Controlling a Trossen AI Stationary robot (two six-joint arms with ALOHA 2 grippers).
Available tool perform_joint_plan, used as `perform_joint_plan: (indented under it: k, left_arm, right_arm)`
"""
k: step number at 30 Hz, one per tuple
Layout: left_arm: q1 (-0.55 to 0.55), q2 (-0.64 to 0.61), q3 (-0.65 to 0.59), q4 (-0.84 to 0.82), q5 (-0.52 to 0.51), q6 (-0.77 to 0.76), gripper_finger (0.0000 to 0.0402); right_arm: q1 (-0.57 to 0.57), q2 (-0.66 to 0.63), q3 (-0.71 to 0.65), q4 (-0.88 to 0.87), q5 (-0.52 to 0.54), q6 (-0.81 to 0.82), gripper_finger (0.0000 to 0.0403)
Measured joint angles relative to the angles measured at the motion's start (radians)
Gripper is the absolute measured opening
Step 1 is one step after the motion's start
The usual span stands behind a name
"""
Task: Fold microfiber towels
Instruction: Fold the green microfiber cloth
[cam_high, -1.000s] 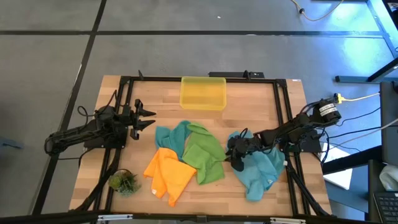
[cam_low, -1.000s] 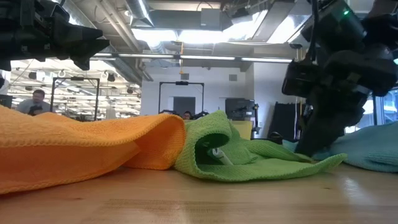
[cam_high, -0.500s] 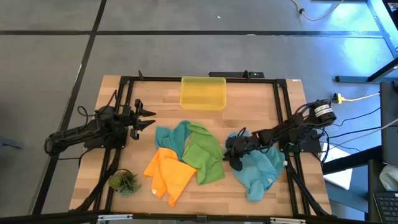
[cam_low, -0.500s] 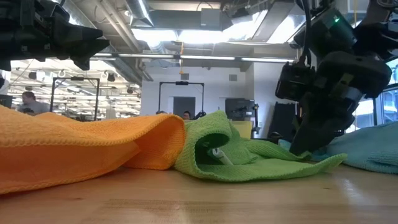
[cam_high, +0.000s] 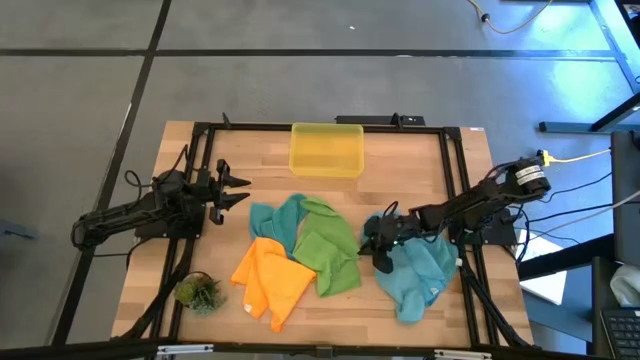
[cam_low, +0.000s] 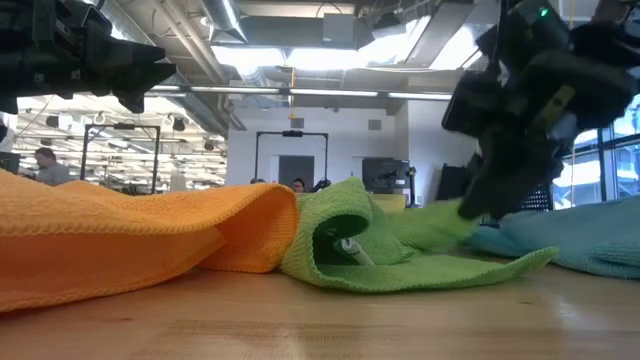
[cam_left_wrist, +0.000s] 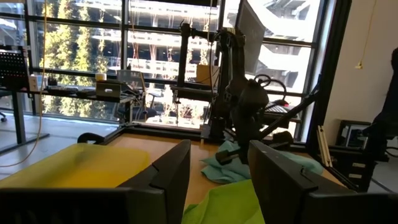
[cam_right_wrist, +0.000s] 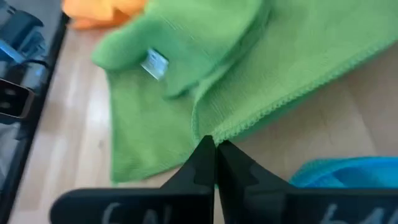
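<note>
The right gripper (cam_right_wrist: 214, 163) has its fingers pinched together on the hem of the green towel (cam_high: 328, 252), and the edge is coming up with it: half a second ago that hem lay flat on the table (cam_high: 405, 165), now the low view shows a strip of green lifted toward the gripper. So the grasp looks to have taken, and the first fold of this cloth can begin. Just beside the gripper, toward the table's right edge, lies one teal towel (cam_high: 415, 270), untouched and crumpled. The green towel sits mid-table, overlapping the orange towel (cam_high: 270, 277) toward the front edge and the second teal towel (cam_high: 272, 221) behind it. None is folded yet. The yellow bin (cam_high: 326, 149) waits at the back edge. Over at the left edge, the left gripper (cam_high: 238, 188) hovers above the wood with fingers apart, holding nothing, unmoved.
</note>
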Motion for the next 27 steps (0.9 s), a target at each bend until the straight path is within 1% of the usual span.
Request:
perform_joint_plan:
  k: [5, 9, 12, 14, 16, 17, 19, 21, 22, 24, 25, 27]
  left_arm:
    - [0.0, 0.0, 0.0, 0.0, 0.0, -0.001, 0.0153]
    - [0.0, 0.0, 0.0, 0.005, 0.002, -0.009, 0.0153]
    - [0.0, 0.0, 0.0, 0.021, 0.021, -0.068, 0.0153]
    - [0.0, 0.0, 0.0, 0.097, 0.022, -0.104, 0.0153]
    - [0.0, 0.0, 0.004, 0.232, 0.026, -0.128, 0.0153]
    - [0.0, 0.0, 0.017, 0.282, 0.041, -0.13, 0.0153]
    - [0.0, 0.0, 0.067, 0.326, 0.114, -0.124, 0.0153]
    - [-0.001, 0.004, 0.129, 0.291, 0.198, -0.1, 0.0153]
    - [-0.001, 0.019, 0.161, 0.253, 0.22, -0.096, 0.0153]
    - [-0.001, 0.066, 0.213, 0.169, 0.226, -0.106, 0.0153]
    - [-0.002, 0.096, 0.234, 0.153, 0.227, -0.125, 0.0153]
    - [-0.013, 0.156, 0.267, 0.174, 0.254, -0.152, 0.0153]
  right_arm:
    - [0.0, -0.082, 0.0, -0.055, 0.044, -0.016, 0.0004]
    - [0.0, -0.1, 0.0, -0.055, 0.077, -0.041, 0.0004]
    - [0.0, -0.1, 0.0, -0.049, 0.083, -0.069, 0.0004]
    - [0.0, -0.1, 0.0, -0.048, 0.095, -0.076, 0.0004]
    - [0.0, -0.1, 0.0, -0.047, 0.098, -0.078, 0.0006]
    - [0.0, -0.1, 0.0, -0.044, 0.103, -0.08, 0.0006]
    - [0.0, -0.1, 0.0, -0.041, 0.112, -0.081, 0.0007]
    - [0.0, -0.1, 0.0, -0.036, 0.119, -0.081, 0.0007]
    - [0.0, -0.1, 0.0, -0.028, 0.119, -0.081, 0.0007]
    - [0.0, -0.1, 0.001, -0.008, 0.119, -0.081, 0.0008]
    - [0.0, -0.102, 0.001, -0.002, 0.119, -0.081, 0.0008]
    - [0.0, -0.112, 0.001, -0.001, 0.119, -0.081, 0.0008]
